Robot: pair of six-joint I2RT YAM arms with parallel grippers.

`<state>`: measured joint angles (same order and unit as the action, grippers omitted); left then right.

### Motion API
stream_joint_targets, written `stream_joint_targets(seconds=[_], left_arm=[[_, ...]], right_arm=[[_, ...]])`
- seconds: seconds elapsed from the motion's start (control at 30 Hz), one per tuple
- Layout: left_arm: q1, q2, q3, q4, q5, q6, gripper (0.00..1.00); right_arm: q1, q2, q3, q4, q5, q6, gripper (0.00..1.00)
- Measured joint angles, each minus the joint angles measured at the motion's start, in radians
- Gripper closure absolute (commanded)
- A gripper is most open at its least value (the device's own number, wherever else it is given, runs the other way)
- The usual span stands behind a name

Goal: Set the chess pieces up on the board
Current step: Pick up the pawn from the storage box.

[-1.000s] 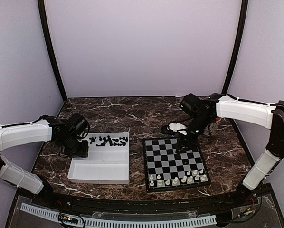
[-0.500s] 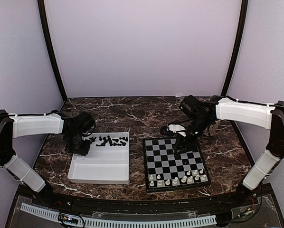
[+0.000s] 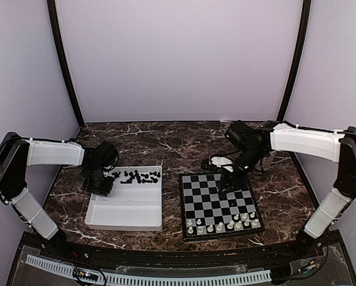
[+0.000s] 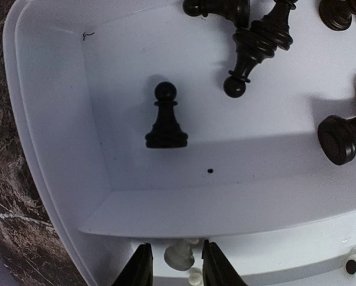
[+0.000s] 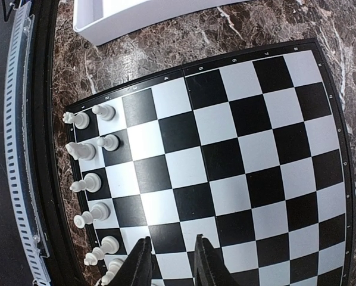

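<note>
The board (image 3: 216,196) lies flat on the dark marbled table (image 3: 166,143), right of centre. The white pieces (image 3: 222,224) are lined up along its two nearest rows. The right wrist cam shows what the overhead can't: glossy black and pale squares, small markings on the thin black border, and those pieces as little turned shapes standing upright.

The black pieces (image 3: 136,176) sit in a loose row along the far side of a white plastic tray (image 3: 127,213), just left of the board. From above they're only a dark scatter. The left wrist cam shows one black pawn (image 4: 166,119) on its side on the smooth tray floor, apart from the others, several of which lie on their sides.

The left gripper (image 3: 99,186) hangs over the tray's far-left corner. Its fingers (image 4: 141,268) are part-way apart with a small white bit (image 4: 179,256) between them — can't tell if it's actually pinched.

The right gripper (image 3: 227,183) is over the board's far edge, and its arm hides some squares there from overhead. Its own cam shows a narrow gap between the jaws — nothing in it.
</note>
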<state>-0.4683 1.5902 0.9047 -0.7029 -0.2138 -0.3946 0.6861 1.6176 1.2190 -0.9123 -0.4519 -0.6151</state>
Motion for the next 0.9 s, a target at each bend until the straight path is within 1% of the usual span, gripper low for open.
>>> stream_joint_targets(seconds=[0.13,0.4,0.6,0.67,0.77,0.83,0.9], left_arm=[[0.004,0.019,0.001,0.022,0.018,0.015,0.73],[0.008,0.020,0.001,0.028,0.046,0.006,0.86],[0.008,0.006,0.000,0.007,0.069,-0.010,0.92],[0.004,-0.029,-0.004,0.004,0.101,-0.006,0.92],[-0.026,-0.143,-0.004,0.028,0.148,0.011,0.92],[-0.071,-0.227,-0.004,0.067,0.176,0.034,0.92],[-0.140,-0.309,-0.005,0.130,0.198,0.064,0.92]], right_arm=[[0.000,0.000,-0.006,0.000,0.000,0.001,0.75],[0.000,0.000,-0.006,0.000,0.000,0.004,0.75],[0.000,0.000,-0.003,-0.001,0.000,0.011,0.76],[0.000,0.000,0.009,-0.002,0.000,0.023,0.75],[-0.002,0.000,0.046,0.005,0.000,0.055,0.74],[-0.002,0.000,0.076,0.027,-0.005,0.087,0.73],[-0.004,0.002,0.103,0.052,-0.026,0.122,0.71]])
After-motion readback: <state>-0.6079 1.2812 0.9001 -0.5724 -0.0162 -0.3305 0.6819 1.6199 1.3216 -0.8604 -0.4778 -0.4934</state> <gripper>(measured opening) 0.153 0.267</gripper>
